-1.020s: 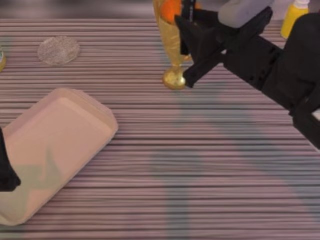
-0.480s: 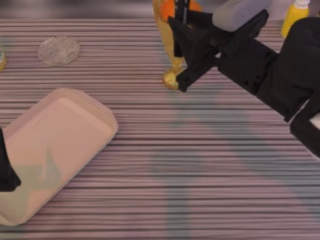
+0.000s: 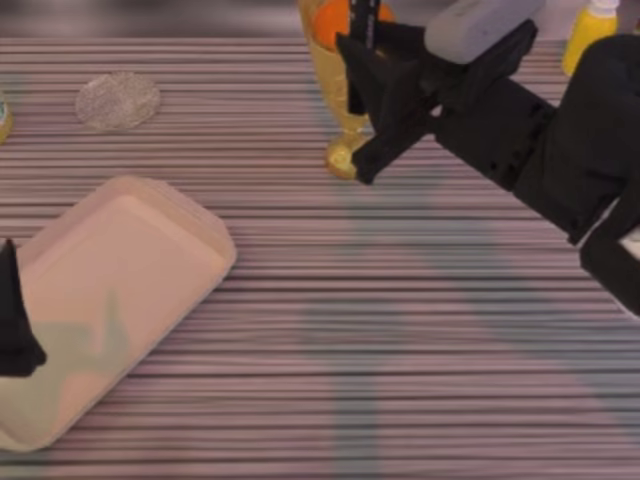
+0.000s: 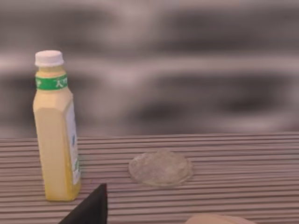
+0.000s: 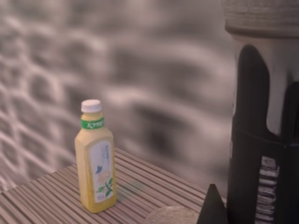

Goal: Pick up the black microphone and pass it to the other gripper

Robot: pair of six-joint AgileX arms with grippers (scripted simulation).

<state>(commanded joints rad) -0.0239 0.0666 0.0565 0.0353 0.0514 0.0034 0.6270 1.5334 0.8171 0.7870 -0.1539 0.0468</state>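
Note:
The black microphone (image 3: 362, 20) hangs upright at the back middle of the table, with my right gripper (image 3: 355, 108) shut on its handle beside the gold trophy (image 3: 335, 75). In the right wrist view the microphone (image 5: 261, 140) fills the near side, its silver-grey mesh head on top and one fingertip (image 5: 212, 205) against it. The other gripper, my left gripper (image 3: 15, 330), stays at the table's left edge over the pink tray (image 3: 110, 290). It is open, with one fingertip (image 4: 93, 207) showing and nothing held.
A yellow bottle (image 3: 590, 35) stands at the back right, behind the right arm. Another yellow bottle (image 4: 56, 135) (image 5: 96, 158) stands at the far left, near a clear round disc (image 3: 118, 100) (image 4: 160, 168). The trophy's base (image 3: 343, 160) rests under the right gripper.
My right gripper has shifted a little to the left with the microphone, then held nearly still. My left gripper has crept slightly forward at the tray.

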